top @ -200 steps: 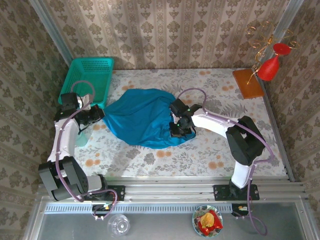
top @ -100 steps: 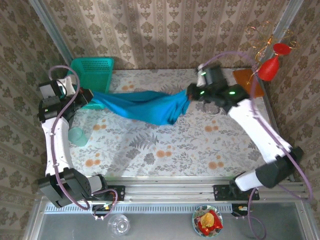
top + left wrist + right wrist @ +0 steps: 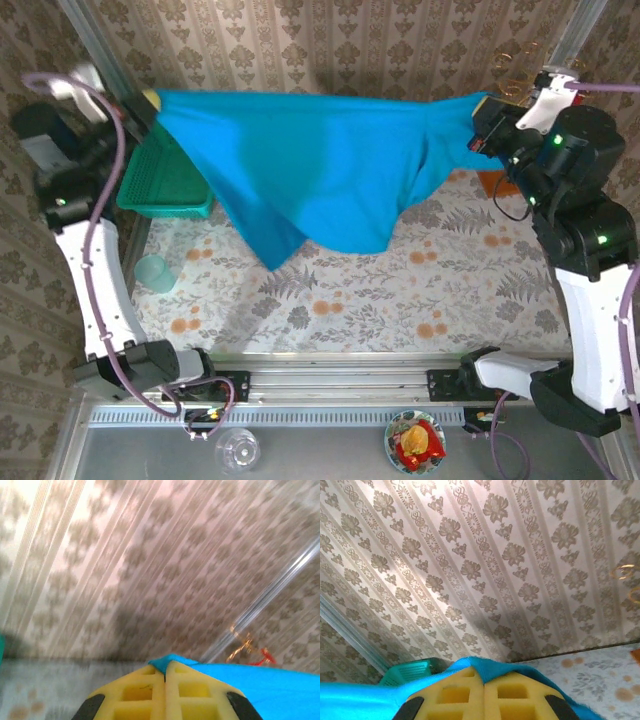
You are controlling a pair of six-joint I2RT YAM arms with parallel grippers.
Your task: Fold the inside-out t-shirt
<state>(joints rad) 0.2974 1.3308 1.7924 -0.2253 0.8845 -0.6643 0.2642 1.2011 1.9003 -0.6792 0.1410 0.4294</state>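
Hanging well above the table (image 3: pixel 430 290), the inside-out t-shirt (image 3: pixel 320 170) is spread wide between the two arms. Its upper edge is drawn almost straight and the rest falls as a loose curtain whose lowest corner dangles over the table's left half. One end of that edge is clamped by the left gripper (image 3: pixel 150 100) above the table's far-left corner, and the other end is pinched by the right gripper (image 3: pixel 482 110) above the far-right corner. In both wrist views the yellow pads (image 3: pixel 190 690) are seen pressed together on a thin fold of blue cloth. The garment appears to be held this way so that its own weight pulls out the creases and a flat lay on the table can follow (hem or shoulders in the grip cannot be told). No fold is judged to be made yet.
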